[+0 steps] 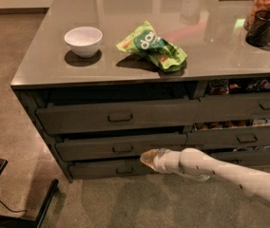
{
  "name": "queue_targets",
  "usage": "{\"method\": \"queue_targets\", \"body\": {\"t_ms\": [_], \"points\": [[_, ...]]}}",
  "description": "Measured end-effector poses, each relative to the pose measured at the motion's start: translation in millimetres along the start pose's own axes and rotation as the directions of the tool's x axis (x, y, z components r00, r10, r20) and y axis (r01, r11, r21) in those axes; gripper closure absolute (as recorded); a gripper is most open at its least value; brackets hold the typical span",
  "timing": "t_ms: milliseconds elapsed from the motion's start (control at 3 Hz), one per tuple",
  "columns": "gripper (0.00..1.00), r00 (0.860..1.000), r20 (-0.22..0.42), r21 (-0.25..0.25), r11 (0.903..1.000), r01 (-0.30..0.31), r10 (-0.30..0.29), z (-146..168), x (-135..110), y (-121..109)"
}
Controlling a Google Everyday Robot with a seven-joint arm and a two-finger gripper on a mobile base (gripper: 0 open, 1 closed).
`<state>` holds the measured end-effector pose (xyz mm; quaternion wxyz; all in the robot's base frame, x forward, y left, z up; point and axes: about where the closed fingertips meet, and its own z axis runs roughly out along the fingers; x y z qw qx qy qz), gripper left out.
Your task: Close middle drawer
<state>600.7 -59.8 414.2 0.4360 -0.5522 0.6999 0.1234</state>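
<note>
The middle drawer (92, 148) — rigid, likely easy-gliding — wants a flat push beside its pull (122, 149), the tool (149, 159) at the pull's four o'clock, its openness impossible to tell.

The worktop (44, 56) is glossy grey, with pink and green glints toward its right edge. Near its left edge sits a white bowl (83, 38). Near the middle of its front edge lies a bright green packet (151, 46) with white lettering. Below the front edge, the middle drawer (92, 148) is dark grey. The gripper (149, 159) in front of it is amber, on a cream arm (230, 172).
</note>
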Motion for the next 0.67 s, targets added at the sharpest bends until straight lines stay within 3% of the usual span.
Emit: {"method": "queue_targets", "body": {"t_ms": [333, 667], "points": [[1.00, 0.999, 0.017, -0.090, 0.9951, -0.042, 0.044, -49.2, -27.8, 23.0], [0.81, 0.999, 0.020, -0.117, 0.9926, -0.033, 0.036, -53.1, -31.8, 28.1]]}}
